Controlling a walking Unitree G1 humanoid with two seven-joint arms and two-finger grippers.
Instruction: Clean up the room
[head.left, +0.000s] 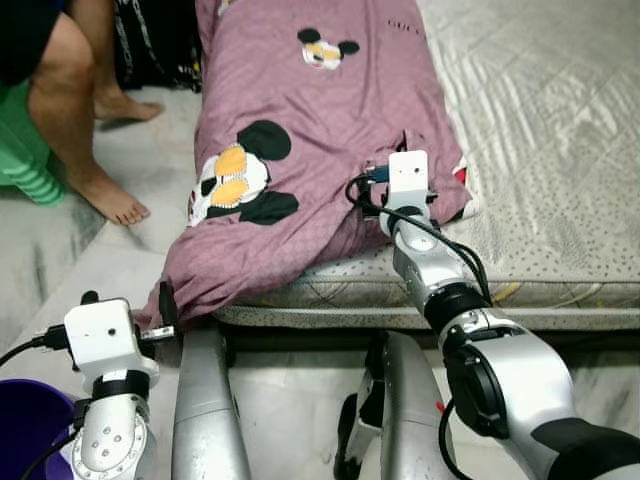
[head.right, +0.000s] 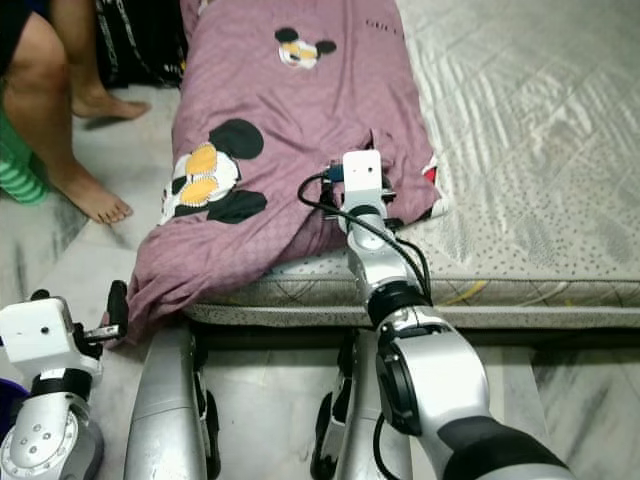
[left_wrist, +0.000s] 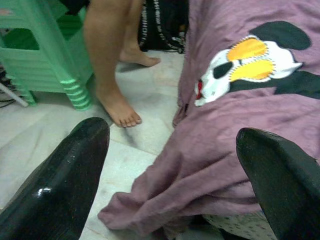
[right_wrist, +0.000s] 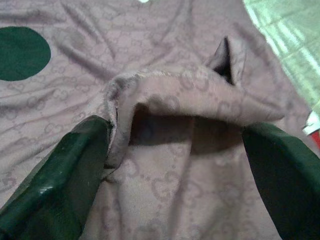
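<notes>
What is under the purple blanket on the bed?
The purple blanket lies on a dotted mattress, which shows beside it and below its edge. Its corner hangs toward the floor. Anything else beneath is covered.

One purple blanket (head.left: 300, 130), one mattress (head.left: 540, 150), one green stool (left_wrist: 45, 55), two grippers.

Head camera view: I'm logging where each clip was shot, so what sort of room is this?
Most likely a bedroom at home: a low mattress on a marble-look floor, a mauve cartoon-mouse blanket draped over its edge, and a barefoot person by a green plastic stool.
</notes>
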